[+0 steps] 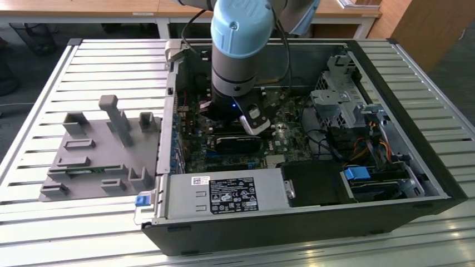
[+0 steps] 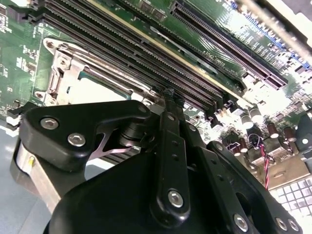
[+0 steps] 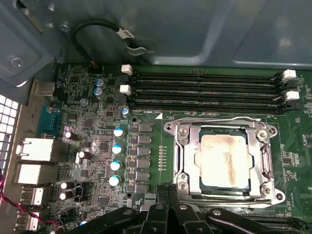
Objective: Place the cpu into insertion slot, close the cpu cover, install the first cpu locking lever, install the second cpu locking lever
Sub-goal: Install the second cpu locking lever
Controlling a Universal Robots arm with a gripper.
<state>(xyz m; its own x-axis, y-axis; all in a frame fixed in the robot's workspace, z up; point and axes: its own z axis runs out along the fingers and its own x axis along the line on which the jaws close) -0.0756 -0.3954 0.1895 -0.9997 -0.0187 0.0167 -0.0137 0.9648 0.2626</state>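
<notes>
The cpu, a silver-tan square, lies flat in the insertion slot on the green board. The cpu cover, a silvery frame, is down around it. Thin wire levers lie along the far edge and one side of the frame. My gripper is shut with nothing between its fingers, its tips at the socket's near edge. In the second wrist view the gripper ends beside the cpu and the cover. In the exterior view the gripper is low inside the open computer case.
Long black memory slots run just beyond the socket. Blue-topped capacitors and rear ports stand beside it. A black cable loops on the case wall. Power supply, drive cage and a grey fixture surround the work.
</notes>
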